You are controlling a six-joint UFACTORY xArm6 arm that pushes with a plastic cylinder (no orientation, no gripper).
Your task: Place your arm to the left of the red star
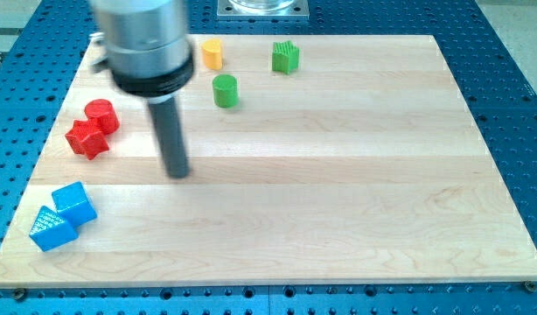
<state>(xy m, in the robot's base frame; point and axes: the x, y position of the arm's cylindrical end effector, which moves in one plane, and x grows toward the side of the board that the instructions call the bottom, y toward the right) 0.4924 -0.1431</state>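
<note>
The red star (86, 138) lies near the board's left edge, touching a red cylinder (101, 115) just above and to its right. My tip (178, 172) rests on the board to the right of the red star and a little lower, about a hundred pixels away. The dark rod rises from it to the blurred grey arm body (148, 44) at the view's top left.
A blue cube (74, 203) and a blue triangular block (52, 229) sit touching at the bottom left. A green cylinder (225, 90), a yellow block (212, 53) and a green star-like block (286, 57) stand near the top. The wooden board (338, 192) lies on a blue perforated table.
</note>
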